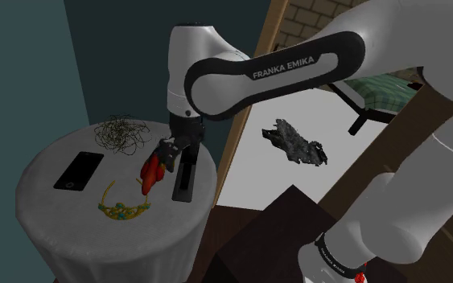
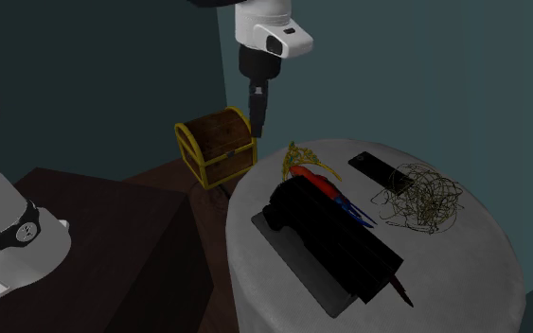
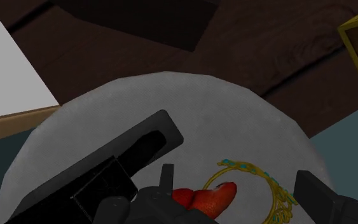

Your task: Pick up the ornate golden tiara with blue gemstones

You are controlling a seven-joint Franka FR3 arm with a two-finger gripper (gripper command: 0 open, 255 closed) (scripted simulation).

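The golden tiara [image 1: 123,208] with blue-green stones lies on the round grey table [image 1: 47,189], near its front edge in the shoulder view. It also shows as a tiara [image 2: 299,155] at the table's rim, and as a tiara [image 3: 255,186] on the cloth between my fingers. My black gripper [image 1: 170,151] hangs open above the table, well over the tiara and not touching it. In the second exterior view the gripper [image 2: 257,118] points straight down. The gripper [image 3: 236,177] holds nothing.
A red object [image 1: 152,168] lies beside the tiara, next to a long black boxy object [image 2: 335,248]. A black phone [image 1: 78,170] and a wire tangle [image 1: 120,133] share the table. A wooden chest [image 2: 216,146] with gold trim stands on the floor beside it.
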